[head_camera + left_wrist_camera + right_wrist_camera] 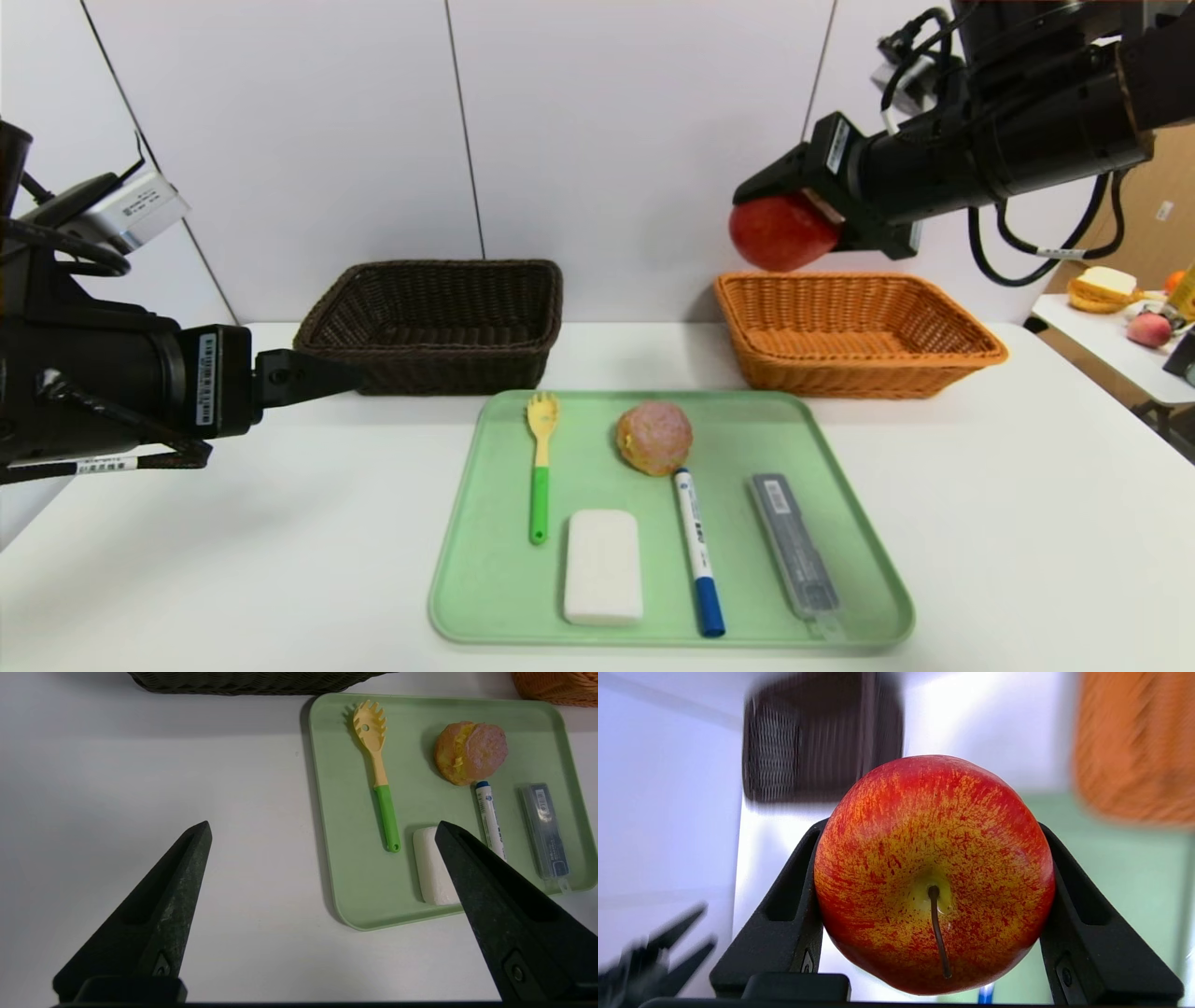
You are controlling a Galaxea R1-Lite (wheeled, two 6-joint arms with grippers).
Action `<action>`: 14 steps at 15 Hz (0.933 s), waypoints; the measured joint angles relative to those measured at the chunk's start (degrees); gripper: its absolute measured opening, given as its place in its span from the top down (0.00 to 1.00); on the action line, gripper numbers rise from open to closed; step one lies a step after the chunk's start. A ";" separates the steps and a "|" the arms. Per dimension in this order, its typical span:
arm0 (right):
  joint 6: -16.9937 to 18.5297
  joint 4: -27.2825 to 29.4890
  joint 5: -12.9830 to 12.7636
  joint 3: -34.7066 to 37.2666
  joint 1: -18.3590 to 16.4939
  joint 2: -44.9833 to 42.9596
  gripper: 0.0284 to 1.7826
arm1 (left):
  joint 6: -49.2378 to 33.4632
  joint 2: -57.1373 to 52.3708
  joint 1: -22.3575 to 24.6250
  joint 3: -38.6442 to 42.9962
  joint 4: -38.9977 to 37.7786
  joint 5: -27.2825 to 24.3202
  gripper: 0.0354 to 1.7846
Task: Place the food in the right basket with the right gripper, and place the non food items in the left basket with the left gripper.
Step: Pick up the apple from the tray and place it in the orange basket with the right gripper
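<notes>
A: Where is your right gripper [780,219], and what has it got?

B: It is up in the air above the near left corner of the orange-tan woven wicker basket [854,331]. Its jaws are closed on the shiny red apple with yellowish streaks [782,232], one finger on each side; in the right wrist view you see the stem end of the apple facing the camera.

A: And your left gripper [322,830]?

B: Its jaws stand wide apart and hold nothing. It hangs over the left part of the white desk [1027,523], just in front of the dark brown, almost black woven wicker basket [434,322], pointing toward the tray.

A: Where are the two baskets?

B: Both sit at the far edge of the desk, the dark one toward the left and the orange-tan one toward the right, well apart.

A: What lies on the pale green rounded plastic tray [485,579]?

B: The tray is in the middle of the desk, nearer its front edge. On it you have the yellow fork with a green handle [541,462], the round pinkish-tan lumpy bun [653,438], the white rounded rectangular bar [603,567], the white marker with a blue cap [698,553] whose tip lies just beside the bun, and the slim grey case [794,546] nearest the tray's right edge.
</notes>
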 joint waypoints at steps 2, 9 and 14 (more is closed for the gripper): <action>-1.67 -3.52 -6.39 0.07 -3.12 1.10 0.32 | -0.02 -0.30 0.00 0.02 -0.09 0.07 0.06; -8.02 -6.95 -18.53 0.18 -10.67 10.86 0.32 | -0.02 -0.50 0.00 0.24 -0.12 0.09 0.06; -10.33 -8.94 -23.94 0.18 -13.18 16.70 0.32 | -0.06 -0.55 0.02 0.37 -0.09 0.09 0.06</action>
